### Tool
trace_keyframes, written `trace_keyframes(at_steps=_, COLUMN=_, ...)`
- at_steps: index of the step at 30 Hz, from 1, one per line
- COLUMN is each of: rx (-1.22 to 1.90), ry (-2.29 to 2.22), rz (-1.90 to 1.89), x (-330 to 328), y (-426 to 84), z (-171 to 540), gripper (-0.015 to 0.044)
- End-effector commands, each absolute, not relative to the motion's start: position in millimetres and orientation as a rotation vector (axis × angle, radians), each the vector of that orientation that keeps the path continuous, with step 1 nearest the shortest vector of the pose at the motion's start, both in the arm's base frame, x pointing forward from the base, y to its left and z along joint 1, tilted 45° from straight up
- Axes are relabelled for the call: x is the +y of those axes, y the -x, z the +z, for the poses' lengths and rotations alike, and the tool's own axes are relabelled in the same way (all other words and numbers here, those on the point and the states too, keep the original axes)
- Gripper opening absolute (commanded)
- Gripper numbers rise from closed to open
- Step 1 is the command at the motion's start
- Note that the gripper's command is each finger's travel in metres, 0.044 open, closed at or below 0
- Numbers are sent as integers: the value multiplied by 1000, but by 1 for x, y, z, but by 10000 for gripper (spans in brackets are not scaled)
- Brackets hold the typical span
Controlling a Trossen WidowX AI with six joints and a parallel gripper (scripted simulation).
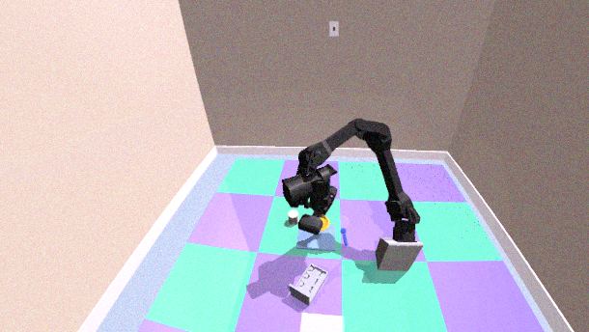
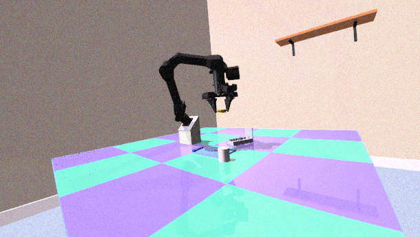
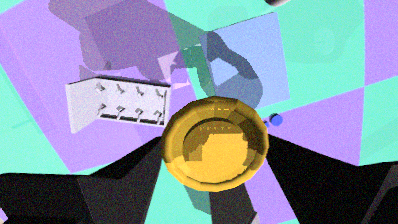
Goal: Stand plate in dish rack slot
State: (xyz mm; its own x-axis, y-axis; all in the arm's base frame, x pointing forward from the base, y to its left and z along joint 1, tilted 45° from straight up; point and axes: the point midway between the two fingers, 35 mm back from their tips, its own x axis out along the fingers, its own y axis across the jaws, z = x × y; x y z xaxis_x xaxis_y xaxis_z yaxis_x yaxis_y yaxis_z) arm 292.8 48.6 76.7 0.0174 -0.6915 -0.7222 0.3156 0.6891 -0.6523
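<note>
The yellow plate (image 1: 324, 223) (image 2: 221, 111) (image 3: 215, 145) is held flat, high above the table, gripped at opposite edges of its rim. My gripper (image 2: 222, 110) (image 3: 213, 141) points down and is shut on the plate; in the top view its fingers are largely hidden by the arm's own parts. The white dish rack (image 1: 309, 284) (image 2: 241, 140) (image 3: 131, 101) stands on the table, with two rows of small rails and a taller panel at one end. In the wrist view it is to the left of the plate. Its slots hold nothing that I can see.
A blue square mat (image 1: 316, 242) (image 3: 272, 60) lies on the table. A small blue stick with a round end (image 1: 344, 236) (image 2: 197, 149) (image 3: 275, 119) lies beside it. A white and grey cylinder (image 1: 293, 217) (image 2: 224, 154) stands near the mat. A shelf (image 2: 327, 27) is on the wall.
</note>
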Motion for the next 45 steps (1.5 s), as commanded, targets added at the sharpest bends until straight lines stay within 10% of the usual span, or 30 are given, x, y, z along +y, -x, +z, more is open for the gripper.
trace_keyframes(at_steps=1, rx=1285, ry=249, rz=-896, x=67, y=-265, z=54, gripper=0)
trace_keyframes(at_steps=45, rx=1779, ry=193, rz=-103, x=32, y=-252, z=-32, gripper=0)
